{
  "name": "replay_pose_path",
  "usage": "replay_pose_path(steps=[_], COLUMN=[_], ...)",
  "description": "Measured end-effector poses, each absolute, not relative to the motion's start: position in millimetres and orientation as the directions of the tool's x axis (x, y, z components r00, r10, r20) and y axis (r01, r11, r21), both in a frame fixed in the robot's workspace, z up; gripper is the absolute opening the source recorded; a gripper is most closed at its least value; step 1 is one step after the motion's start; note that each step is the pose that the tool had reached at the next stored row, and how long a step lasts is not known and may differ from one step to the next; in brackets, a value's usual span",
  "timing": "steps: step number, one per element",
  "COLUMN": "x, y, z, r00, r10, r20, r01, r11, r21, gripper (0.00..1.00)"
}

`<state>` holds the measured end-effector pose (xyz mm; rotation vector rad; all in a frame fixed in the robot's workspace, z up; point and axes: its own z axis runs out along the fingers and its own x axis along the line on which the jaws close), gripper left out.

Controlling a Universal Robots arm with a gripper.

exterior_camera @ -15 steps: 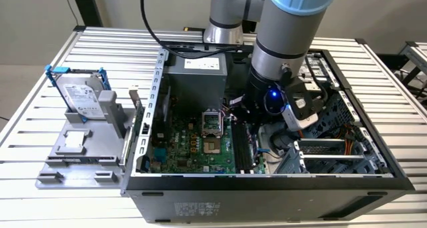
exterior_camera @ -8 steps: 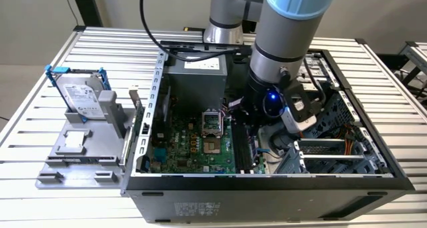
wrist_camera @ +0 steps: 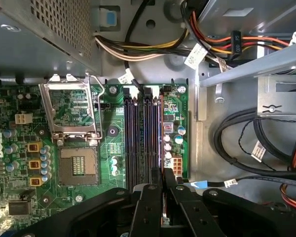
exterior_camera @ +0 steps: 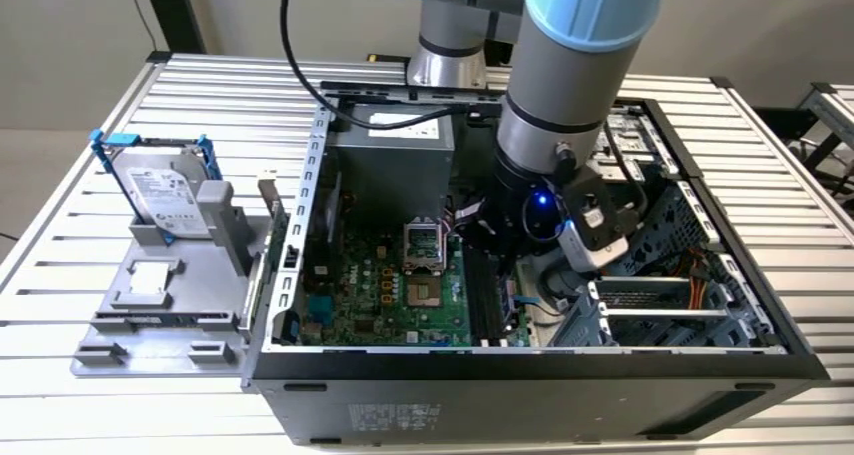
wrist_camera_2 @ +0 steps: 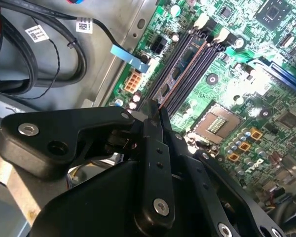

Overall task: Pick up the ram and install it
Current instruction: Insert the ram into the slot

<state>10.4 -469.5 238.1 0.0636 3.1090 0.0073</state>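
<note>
The ram (wrist_camera_2: 186, 57) is a thin dark stick with a row of chips, standing on edge along the outermost memory slot of the green motherboard (wrist_camera_2: 237, 89). In the first wrist view I see it edge-on as a thin line (wrist_camera: 161, 133) beside the black slot rails (wrist_camera: 138, 138). My gripper (wrist_camera_2: 155, 112) is at the stick's near end, its black fingers pressed together on the board's edge; in the first wrist view the gripper (wrist_camera: 161, 177) sits right over that same end. In the exterior view the gripper (exterior_camera: 501, 245) is down inside the open computer case (exterior_camera: 534, 360).
The open CPU socket (wrist_camera: 78, 163) lies beside the slots. Black and coloured cables (wrist_camera: 246, 143) crowd the case floor on the other side. The power supply (exterior_camera: 394, 180) and a metal drive cage (exterior_camera: 667, 305) hem the arm in. A hard drive in a blue frame (exterior_camera: 167, 190) stands outside on a grey fixture (exterior_camera: 160, 305).
</note>
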Motion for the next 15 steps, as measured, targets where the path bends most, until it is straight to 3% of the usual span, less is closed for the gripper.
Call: replay_pose_path(steps=[15], x=[10.4], y=[-471.5], z=[226.3], r00=[-0.999], r10=[0.044], r20=[-0.031], r01=[0.044], r11=[0.999], r21=[0.005], gripper=[0.00])
